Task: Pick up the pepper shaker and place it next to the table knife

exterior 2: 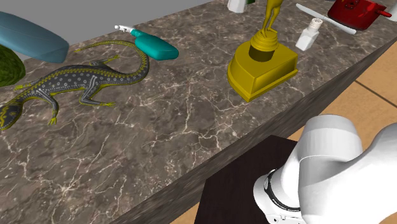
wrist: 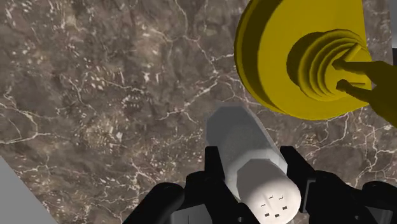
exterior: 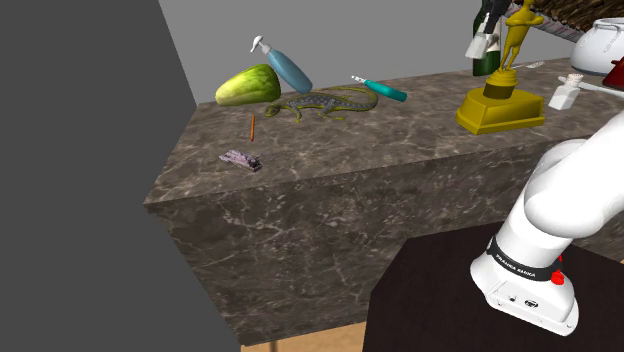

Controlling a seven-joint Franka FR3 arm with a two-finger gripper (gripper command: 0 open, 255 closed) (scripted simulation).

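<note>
One grey shaker [wrist: 238, 137] clamped betw. gripper [wrist: 254, 164] fingers, wrist view; 2nd white shaker [exterior: 565, 92] on counter [exterior: 400, 140], shoulder view

Glossy white, rounded arm links [exterior: 560, 195] with a black collar [exterior: 515, 262] bearing white lettering and a red knob [exterior: 557, 278] near the white base flange [exterior: 525, 300]; all-black two-finger gripper [wrist: 252, 156].

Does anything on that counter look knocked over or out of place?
Yes. The blue spray bottle is tipped over rather than standing, beside a green fruit near the shoulder view's left end of the counter. A thin orange stick nearby lies flat on the counter. The gold trophy and white shaker stand upright.
</note>
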